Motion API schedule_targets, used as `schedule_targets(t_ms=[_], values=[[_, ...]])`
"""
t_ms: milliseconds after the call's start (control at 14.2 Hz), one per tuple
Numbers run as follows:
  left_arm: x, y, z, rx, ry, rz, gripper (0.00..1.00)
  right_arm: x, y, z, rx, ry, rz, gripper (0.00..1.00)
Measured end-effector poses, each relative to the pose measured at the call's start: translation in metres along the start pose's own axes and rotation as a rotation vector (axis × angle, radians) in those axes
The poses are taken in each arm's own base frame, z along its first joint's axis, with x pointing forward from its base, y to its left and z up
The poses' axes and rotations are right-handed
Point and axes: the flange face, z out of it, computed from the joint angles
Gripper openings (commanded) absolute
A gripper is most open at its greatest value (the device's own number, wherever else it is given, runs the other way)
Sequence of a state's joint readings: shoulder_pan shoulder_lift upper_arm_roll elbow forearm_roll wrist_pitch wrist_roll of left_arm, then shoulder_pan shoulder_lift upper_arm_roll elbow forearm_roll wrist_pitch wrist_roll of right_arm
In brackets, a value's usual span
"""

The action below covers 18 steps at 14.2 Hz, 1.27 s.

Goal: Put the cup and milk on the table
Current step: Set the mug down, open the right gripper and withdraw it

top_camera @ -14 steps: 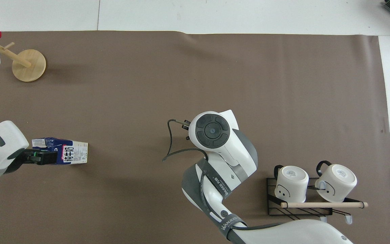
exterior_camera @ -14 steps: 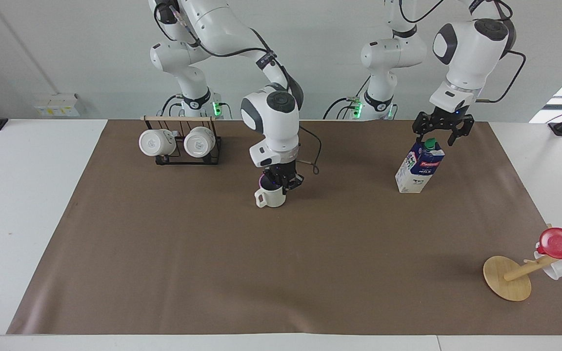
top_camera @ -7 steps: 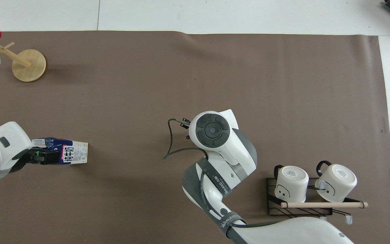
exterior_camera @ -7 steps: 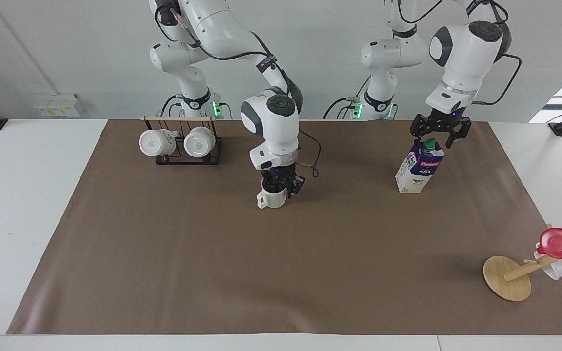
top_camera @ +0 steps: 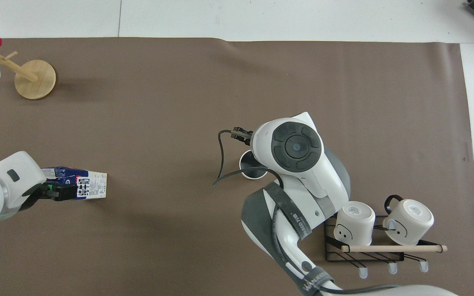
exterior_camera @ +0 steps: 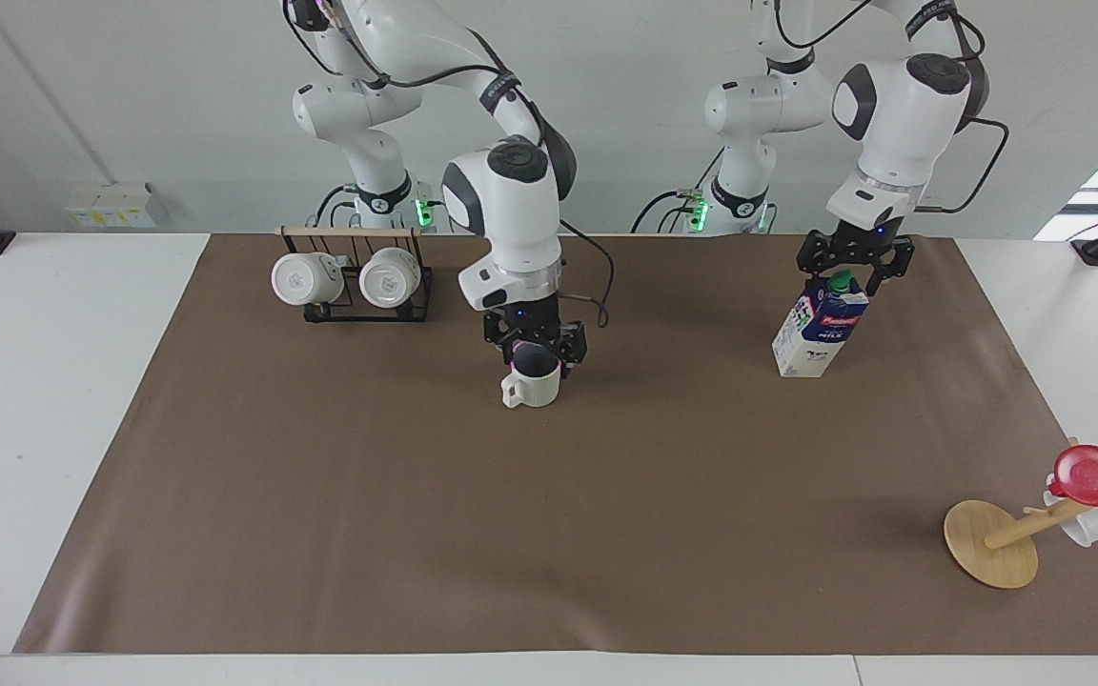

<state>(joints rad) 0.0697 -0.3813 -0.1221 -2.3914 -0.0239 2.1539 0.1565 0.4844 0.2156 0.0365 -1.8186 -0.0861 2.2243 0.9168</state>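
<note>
Standing upright on the brown papery sheet of the table (exterior_camera: 606, 534): one ribbed cream cup (exterior_camera: 531, 386) mid-table, one boxy blue-white milk (exterior_camera: 820, 324) carton toward the left arm's end. Hovering just over each with fingers spread: right gripper (exterior_camera: 536, 345), left gripper (exterior_camera: 846, 264). Hanging on a wire rack (exterior_camera: 358, 307): two glossy mugs (exterior_camera: 306, 278).

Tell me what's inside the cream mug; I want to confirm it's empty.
Only the cup's dark inside shows; the right end effector, just over its rim, hides part of it in both views, so empty can't be confirmed.
</note>
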Motion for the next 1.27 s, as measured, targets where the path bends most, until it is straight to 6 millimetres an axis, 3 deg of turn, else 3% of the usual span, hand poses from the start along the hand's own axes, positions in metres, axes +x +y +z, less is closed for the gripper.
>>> schedule_targets(t_ms=[211, 493, 915, 1268], values=[[0.000, 0.000, 0.002, 0.001, 0.004, 0.000, 1.00, 0.016, 0.026, -0.035, -0.019, 0.001, -0.079, 1.00], [-0.003, 0.000, 0.008, 0.001, 0.006, 0.001, 1.00, 0.041, 0.064, -0.064, -0.045, -0.003, -0.162, 1.00], [-0.003, 0.000, 0.009, 0.001, 0.006, 0.002, 0.62, 0.086, 0.158, -0.137, -0.093, -0.012, -0.225, 1.00], [-0.003, 0.000, 0.008, 0.001, 0.006, 0.003, 0.57, 0.099, 0.212, -0.193, -0.104, -0.060, -0.216, 1.00]])
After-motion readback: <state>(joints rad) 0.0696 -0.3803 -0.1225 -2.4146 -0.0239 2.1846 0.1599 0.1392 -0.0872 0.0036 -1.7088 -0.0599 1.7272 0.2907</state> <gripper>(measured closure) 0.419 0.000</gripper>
